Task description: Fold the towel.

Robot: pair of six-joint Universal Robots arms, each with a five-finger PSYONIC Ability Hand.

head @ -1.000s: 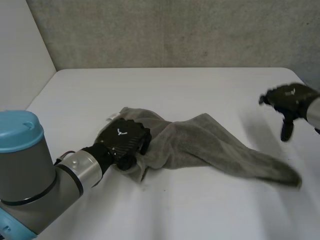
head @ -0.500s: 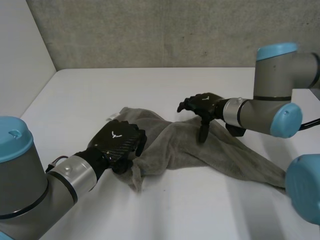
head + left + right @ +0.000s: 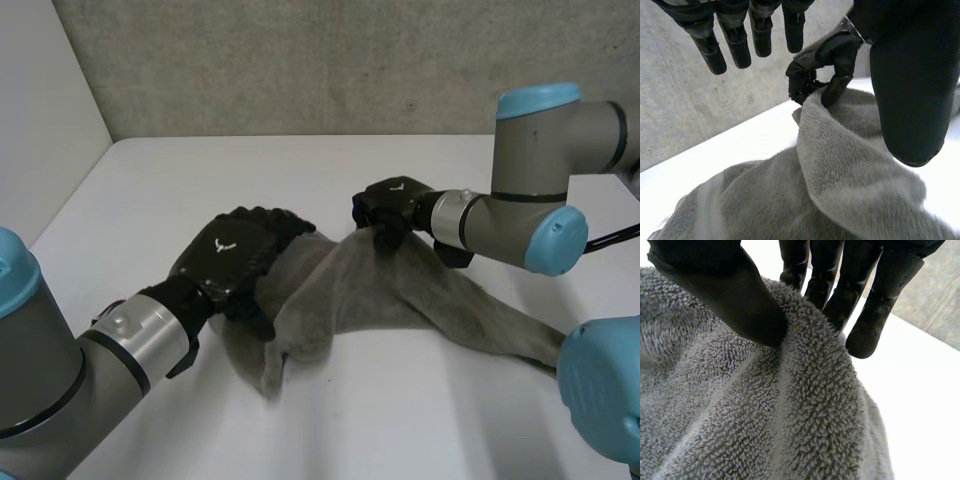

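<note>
The right hand pinches a raised ridge of the grey towel between thumb and fingers, at its 12 o'clock edge. The left hand, fingers straight and unclasped, is over the 9 o'clock end. The towel lies crumpled mid-tabletop, trailing toward 4 o'clock.

The crumpled grey terry towel sprawls across the middle of the white table, from near left to right, blocking any low pass there. The black left hand is over its left end. The black right hand pinches a raised ridge at its far edge, its grey arm barring the right. Bare table lies open along the far side up to the rough grey wall, and near, between the arms.
</note>
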